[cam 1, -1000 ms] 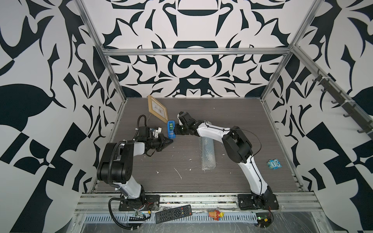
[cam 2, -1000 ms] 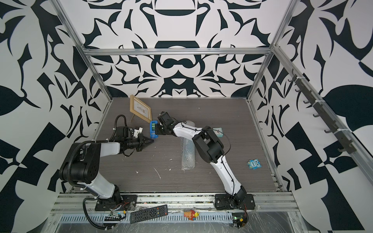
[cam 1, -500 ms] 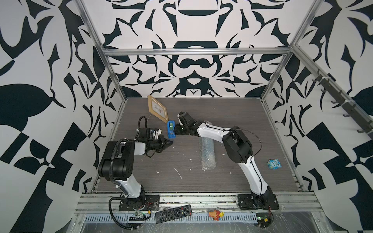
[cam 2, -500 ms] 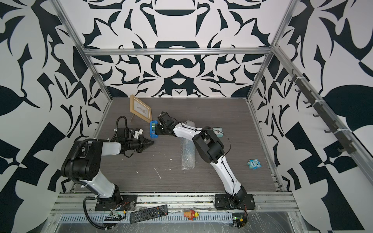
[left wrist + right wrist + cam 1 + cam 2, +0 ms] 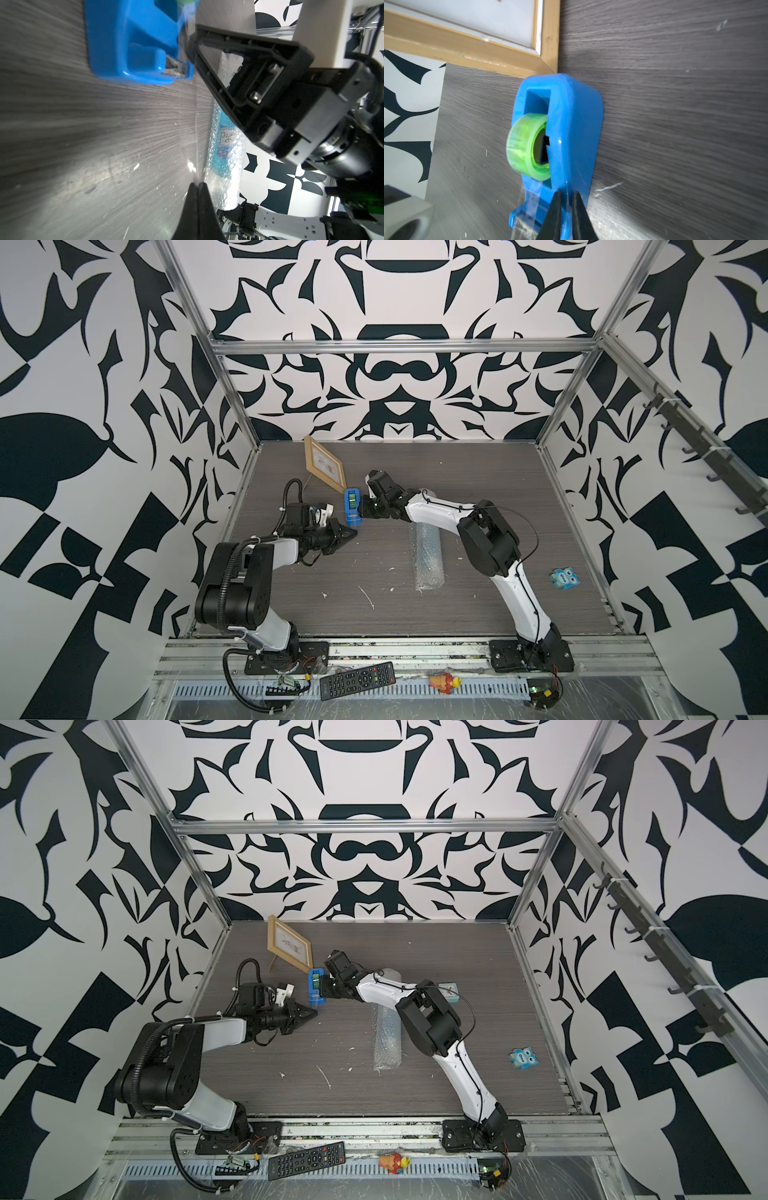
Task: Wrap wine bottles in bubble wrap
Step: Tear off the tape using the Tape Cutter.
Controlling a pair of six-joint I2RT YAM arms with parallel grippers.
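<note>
— Left black parallel gripper [image 5: 354,534]?
— Low, stretched forward, clamped fully together.
— And right black parallel gripper [image 5: 362,512]?
— Reached far across leftward, elbow raised, pinched narrowly on blue plastic tape dispenser [image 5: 571,128] wall.

This is a robotics lab test cell: aluminium profile frame [image 5: 399,346], black-and-white patterned walls [image 5: 83,364] (on three sides), grey wood-grain tabletop [image 5: 478,472].

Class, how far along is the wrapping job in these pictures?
Done: the bottle lies rolled inside the bubble wrap. In hand: the right fingers pinch the tape dispenser; the left fingers, shut, seem to grip a tape strip from it. Left: taping the roll shut.
</note>
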